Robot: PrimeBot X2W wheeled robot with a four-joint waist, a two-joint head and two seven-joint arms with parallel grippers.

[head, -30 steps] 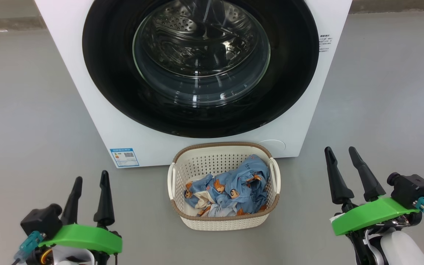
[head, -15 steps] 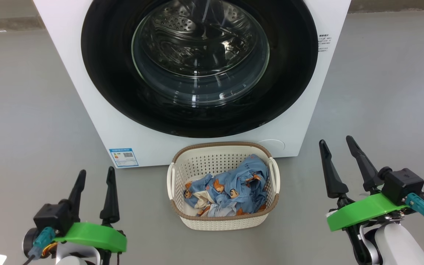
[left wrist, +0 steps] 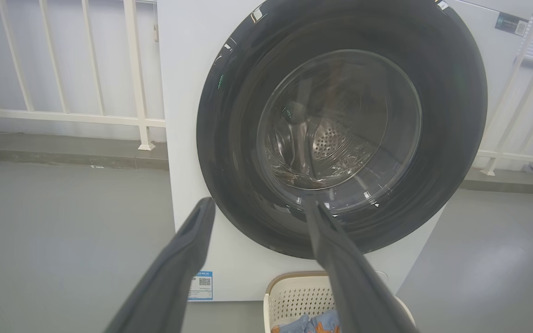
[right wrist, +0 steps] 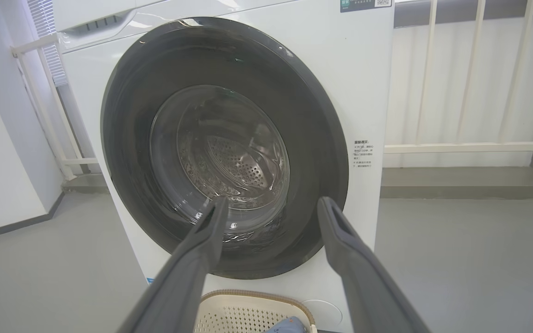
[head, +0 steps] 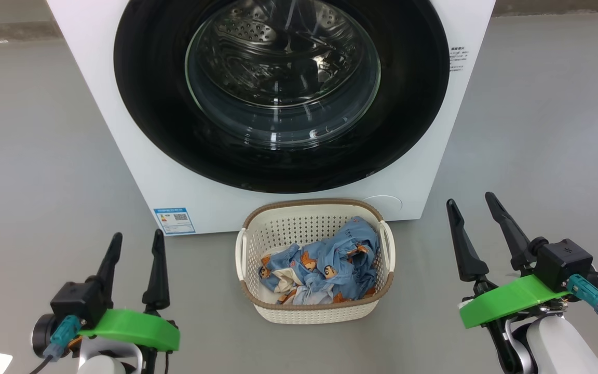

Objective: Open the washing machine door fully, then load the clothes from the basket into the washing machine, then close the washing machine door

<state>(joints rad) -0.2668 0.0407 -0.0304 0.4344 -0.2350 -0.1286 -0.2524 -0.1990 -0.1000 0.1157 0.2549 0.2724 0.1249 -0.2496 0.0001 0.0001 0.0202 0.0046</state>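
Nearest me, the left gripper has crept up and forward over the last second. The right gripper has done the same on its side. Each has its jaws spread wide with nothing between them. Between the two, on the floor, the basket sits just in front of the machine, the clothes heaped inside it, untouched. Beyond that, the washing machine door looks shut flat against the washing machine, the drum showing only through the glass. The drift reads to me as the start of a reach: both arms leaving rest and heading for the door, well short of it. Swinging the door open hasn't begun, so loading must wait.
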